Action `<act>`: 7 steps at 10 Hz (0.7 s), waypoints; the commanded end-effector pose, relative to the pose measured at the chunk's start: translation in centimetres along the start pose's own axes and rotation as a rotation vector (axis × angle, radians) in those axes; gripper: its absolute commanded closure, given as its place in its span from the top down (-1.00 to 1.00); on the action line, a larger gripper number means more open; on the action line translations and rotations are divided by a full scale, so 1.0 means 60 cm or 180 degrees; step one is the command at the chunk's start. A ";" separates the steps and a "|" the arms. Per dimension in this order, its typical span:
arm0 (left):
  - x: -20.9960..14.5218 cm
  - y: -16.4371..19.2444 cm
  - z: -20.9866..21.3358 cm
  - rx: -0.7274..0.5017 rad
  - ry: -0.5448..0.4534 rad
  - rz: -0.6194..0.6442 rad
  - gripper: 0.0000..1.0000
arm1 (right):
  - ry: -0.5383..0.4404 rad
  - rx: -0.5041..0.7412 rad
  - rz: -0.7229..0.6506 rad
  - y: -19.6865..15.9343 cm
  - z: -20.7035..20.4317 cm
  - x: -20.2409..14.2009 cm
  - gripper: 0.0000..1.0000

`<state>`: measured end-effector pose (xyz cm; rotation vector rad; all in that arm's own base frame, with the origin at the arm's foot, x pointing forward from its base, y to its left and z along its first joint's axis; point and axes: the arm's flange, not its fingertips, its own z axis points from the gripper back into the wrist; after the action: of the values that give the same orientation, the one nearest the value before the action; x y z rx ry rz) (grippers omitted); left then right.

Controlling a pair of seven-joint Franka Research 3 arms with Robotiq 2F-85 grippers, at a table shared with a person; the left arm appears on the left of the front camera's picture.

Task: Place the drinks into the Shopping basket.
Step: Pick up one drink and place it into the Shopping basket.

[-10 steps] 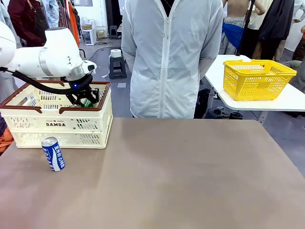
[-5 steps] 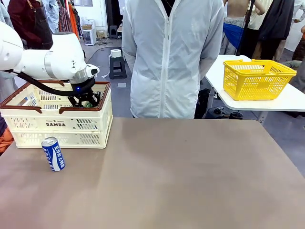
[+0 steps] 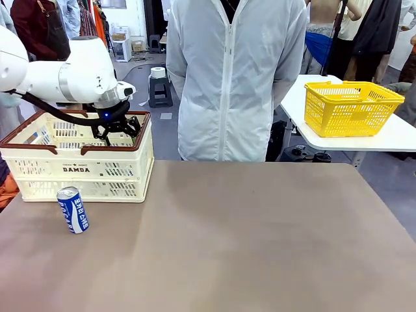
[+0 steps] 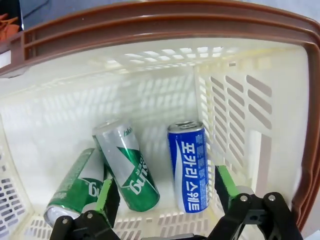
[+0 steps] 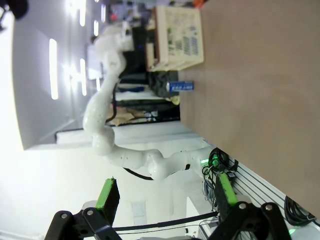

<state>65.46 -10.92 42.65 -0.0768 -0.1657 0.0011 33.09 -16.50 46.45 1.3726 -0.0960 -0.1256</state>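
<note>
Left gripper [image 3: 118,128] at upper left of the front view, hanging over the right end of the shopping basket [image 3: 78,170], fingers spread, nothing between them. Same in the left wrist view: gripper [image 4: 167,190] released, green pads [image 4: 226,184] wide apart above the basket floor.

Inside the basket [image 4: 150,30], left wrist view: three cans lying down. Blue can [image 4: 189,167] with white lettering at centre right, near the slotted side wall. Green and silver can [image 4: 126,163] just left of it, tilted. Second green can [image 4: 75,185] at lower left, touching the tilted one.

Front view, lower left: another blue can [image 3: 73,209] upright on the brown table [image 3: 260,247], just in front of the basket, apart from it.

Right gripper [image 5: 165,200] along the bottom of the right wrist view, fingers parted and empty, basket [image 5: 177,37] and table can [image 5: 181,86] far off at top centre.
</note>
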 end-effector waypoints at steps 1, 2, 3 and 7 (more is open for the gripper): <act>-0.006 0.004 0.010 0.0074 -0.0025 0.0015 1.00 | 0.0031 -0.0016 -0.0043 0.008 0.003 0.000 1.00; -0.008 0.004 0.018 0.0037 -0.0026 -0.0010 1.00 | 0.0031 -0.0016 -0.0043 0.008 0.003 0.000 1.00; -0.015 0.005 0.039 -0.0030 -0.0034 -0.0044 1.00 | 0.0031 -0.0016 -0.0043 0.008 0.003 0.000 1.00; -0.112 0.058 0.248 -0.0796 0.0103 -0.0155 1.00 | 0.0031 -0.0016 -0.0043 0.008 0.003 0.000 1.00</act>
<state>59.28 -8.54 54.76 -0.2544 -0.1704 -0.0465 33.12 -16.49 46.42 1.3726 -0.0949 -0.1259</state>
